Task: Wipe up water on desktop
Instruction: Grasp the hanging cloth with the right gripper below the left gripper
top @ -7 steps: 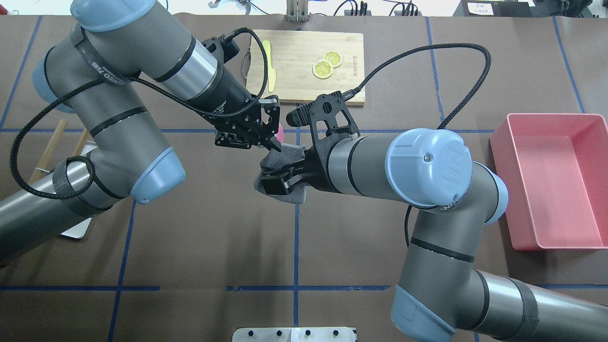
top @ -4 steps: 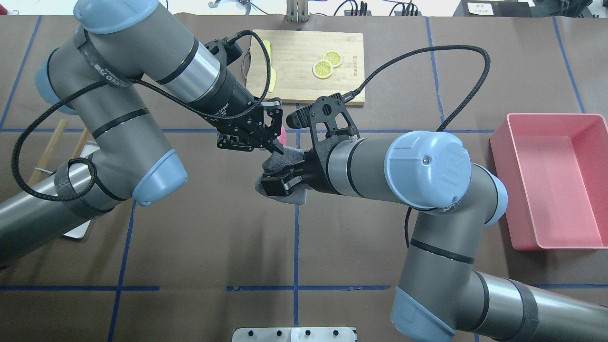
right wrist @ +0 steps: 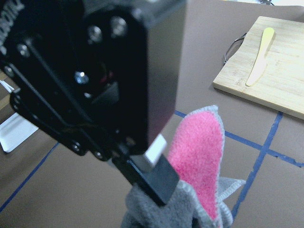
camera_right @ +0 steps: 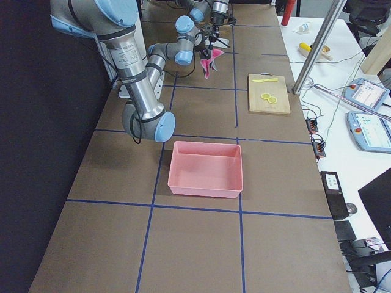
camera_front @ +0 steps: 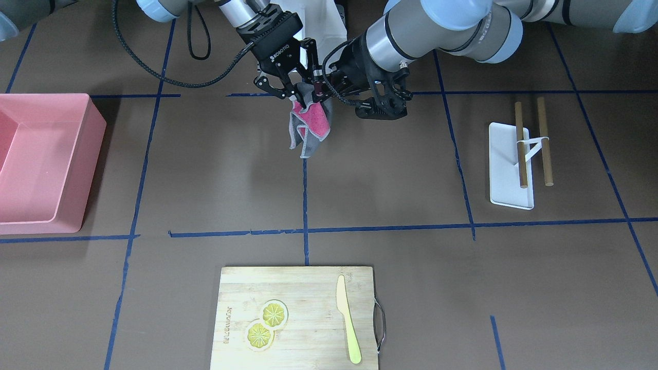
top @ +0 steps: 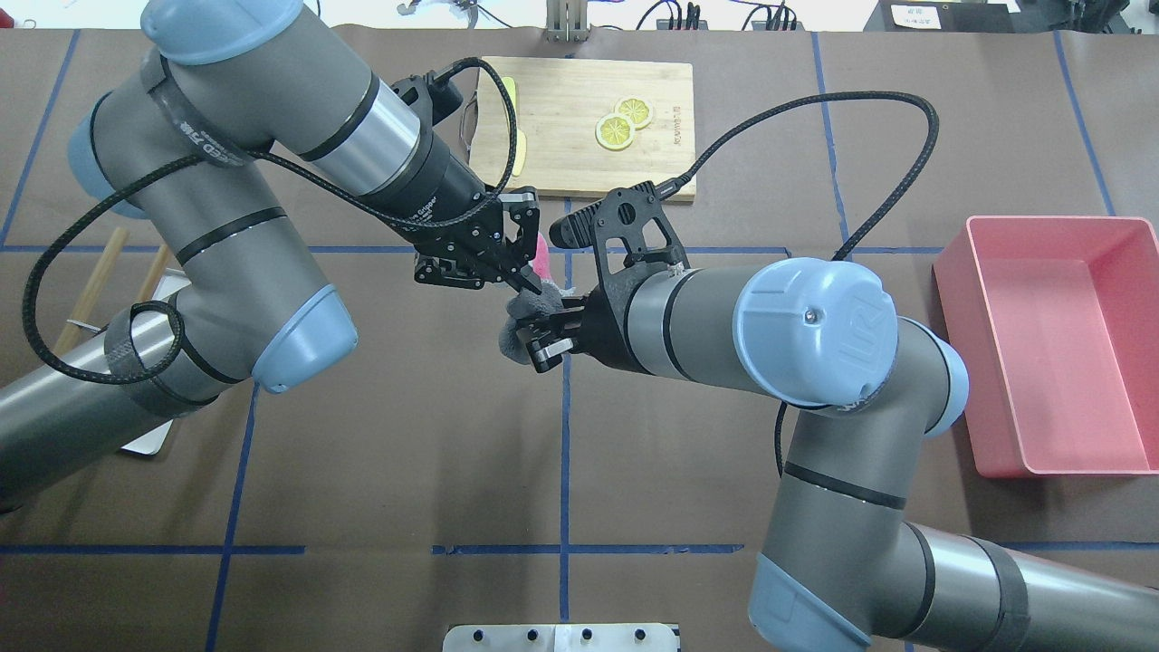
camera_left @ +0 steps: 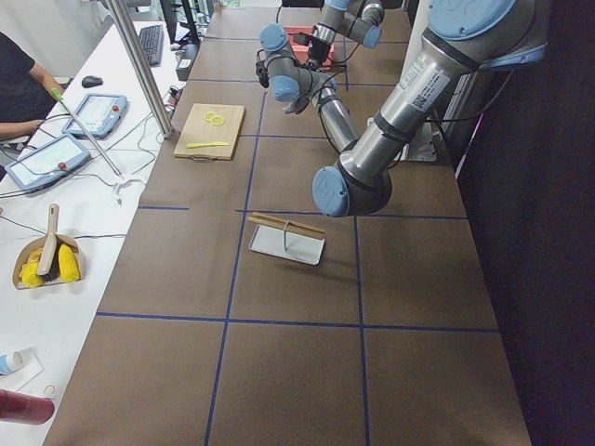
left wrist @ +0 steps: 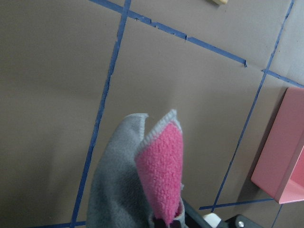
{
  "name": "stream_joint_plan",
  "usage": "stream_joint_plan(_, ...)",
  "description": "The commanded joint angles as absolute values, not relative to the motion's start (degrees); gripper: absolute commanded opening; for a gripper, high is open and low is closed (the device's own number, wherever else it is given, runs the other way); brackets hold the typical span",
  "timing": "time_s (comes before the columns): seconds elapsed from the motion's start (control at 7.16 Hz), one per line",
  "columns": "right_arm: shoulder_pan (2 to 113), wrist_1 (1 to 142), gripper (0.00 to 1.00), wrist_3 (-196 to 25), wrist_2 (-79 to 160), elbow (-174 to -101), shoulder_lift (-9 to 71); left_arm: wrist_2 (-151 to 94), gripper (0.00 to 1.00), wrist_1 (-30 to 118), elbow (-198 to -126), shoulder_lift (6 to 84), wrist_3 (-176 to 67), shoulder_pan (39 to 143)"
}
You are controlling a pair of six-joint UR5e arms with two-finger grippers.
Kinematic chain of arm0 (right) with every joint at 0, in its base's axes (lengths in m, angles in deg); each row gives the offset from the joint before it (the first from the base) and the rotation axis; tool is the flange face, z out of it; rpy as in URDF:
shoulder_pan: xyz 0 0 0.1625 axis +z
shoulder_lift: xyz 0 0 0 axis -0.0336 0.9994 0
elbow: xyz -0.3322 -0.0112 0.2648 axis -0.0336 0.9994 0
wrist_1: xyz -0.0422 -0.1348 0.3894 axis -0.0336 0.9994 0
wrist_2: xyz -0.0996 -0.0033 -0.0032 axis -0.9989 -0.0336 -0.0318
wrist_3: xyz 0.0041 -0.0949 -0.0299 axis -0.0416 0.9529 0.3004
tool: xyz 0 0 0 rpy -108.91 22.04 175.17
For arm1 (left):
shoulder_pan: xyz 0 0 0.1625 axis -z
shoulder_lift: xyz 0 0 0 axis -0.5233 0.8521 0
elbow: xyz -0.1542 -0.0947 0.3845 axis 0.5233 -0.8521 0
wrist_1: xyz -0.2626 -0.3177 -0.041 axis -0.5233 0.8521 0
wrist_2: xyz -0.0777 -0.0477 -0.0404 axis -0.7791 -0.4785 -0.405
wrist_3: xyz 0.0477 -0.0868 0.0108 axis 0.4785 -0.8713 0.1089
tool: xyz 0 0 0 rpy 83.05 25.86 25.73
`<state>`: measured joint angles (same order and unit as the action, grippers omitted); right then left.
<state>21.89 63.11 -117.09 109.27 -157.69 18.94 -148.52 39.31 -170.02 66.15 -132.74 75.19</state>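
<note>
A cloth (camera_front: pixel 310 126), grey on one side and pink on the other, hangs above the brown desktop (camera_front: pixel 385 180) near its middle. My left gripper (top: pixel 527 282) is shut on the cloth's upper edge. My right gripper (top: pixel 541 350) is closing on the grey part of the cloth (top: pixel 516 328) just below it. In the front view the left gripper (camera_front: pixel 320 95) and right gripper (camera_front: pixel 297 100) meet over the cloth. The cloth's loose end shows in the left wrist view (left wrist: pixel 156 166) and the right wrist view (right wrist: pixel 199 152). I see no water on the desktop (top: pixel 407 435).
A bamboo cutting board (top: pixel 589 118) with lemon slices and a yellow knife lies at the far edge. A pink bin (top: pixel 1050 344) stands on the right. A white tray (camera_front: pixel 509 164) with two wooden sticks lies on my left side.
The right gripper's jaws, open around the cloth a second ago, are closing on it, and the cloth is bunched tighter. The left gripper has shifted slightly and still holds the cloth.
</note>
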Motion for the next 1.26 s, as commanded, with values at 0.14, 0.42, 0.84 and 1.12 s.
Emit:
stream_joint_plan(0.14, 21.5, 63.1, 0.00, -117.6, 108.6, -157.9, 18.9, -148.5, 0.22, 39.3, -170.3, 66.1, -132.7, 75.2)
stream_joint_plan(0.42, 21.6, 63.1, 0.00, -117.7, 108.6, -157.9, 18.9, -148.5, 1.00, 39.3, -170.3, 66.1, -132.7, 75.2)
stream_joint_plan(0.84, 21.7, 63.1, 0.00, -117.7, 108.6, -158.0, 19.1, -148.3, 1.00, 39.2, -170.4, 65.9, -134.3, 75.4)
stream_joint_plan(1.12, 21.9, 63.7, 0.00, -117.7, 109.1, -160.3, 20.8, -148.2, 1.00, 39.1, -170.4, 65.6, -134.4, 77.4)
